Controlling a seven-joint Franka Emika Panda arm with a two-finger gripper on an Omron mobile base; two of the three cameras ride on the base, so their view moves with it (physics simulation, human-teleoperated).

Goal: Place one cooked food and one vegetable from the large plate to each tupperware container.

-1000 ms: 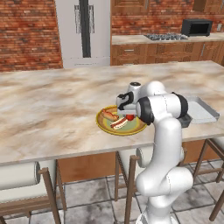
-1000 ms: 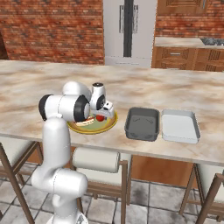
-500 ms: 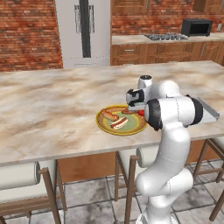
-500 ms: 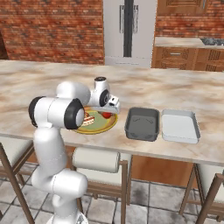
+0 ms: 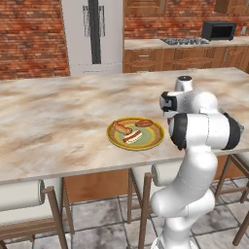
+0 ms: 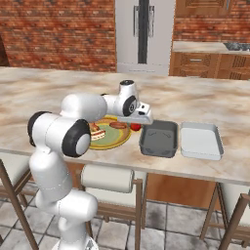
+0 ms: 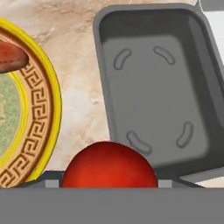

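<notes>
Here the large plate [image 5: 137, 133] sits on the marble table [image 5: 58, 121], near its front edge, with a yellow rim, a brown patterned ring and a green centre. In the left base view three foods lie on it: a reddish-brown sausage [image 5: 144, 123] toward the far side, an orange-brown piece [image 5: 121, 128] at the left, and a pale bun with a red filling [image 5: 132, 137] in the middle. The right base view shows the same plate [image 6: 117, 140] partly behind the white arm.

Just right of the plate stand two tupperware containers, side by side along the front edge. The dark grey container [image 6: 159, 138] is the nearer one to the plate, and the light grey container [image 6: 200, 140] stands beside it on its far side; their rims look close, perhaps touching. Both are bare inside. In the hand view the dark tray [image 7: 162, 87] shows four short raised ribs on its floor.

The pincer [image 6: 135, 123] hangs between the plate's right rim and the dark tray, clamped on one round red tomato [image 7: 109, 169], which sits between its tips at the bottom of the hand view. From the right base the tomato [image 6: 135, 127] peeks out red under the hand, above the table, outside the tray.

Count: one plate, two trays, three foods on the plate, one tomato held.
</notes>
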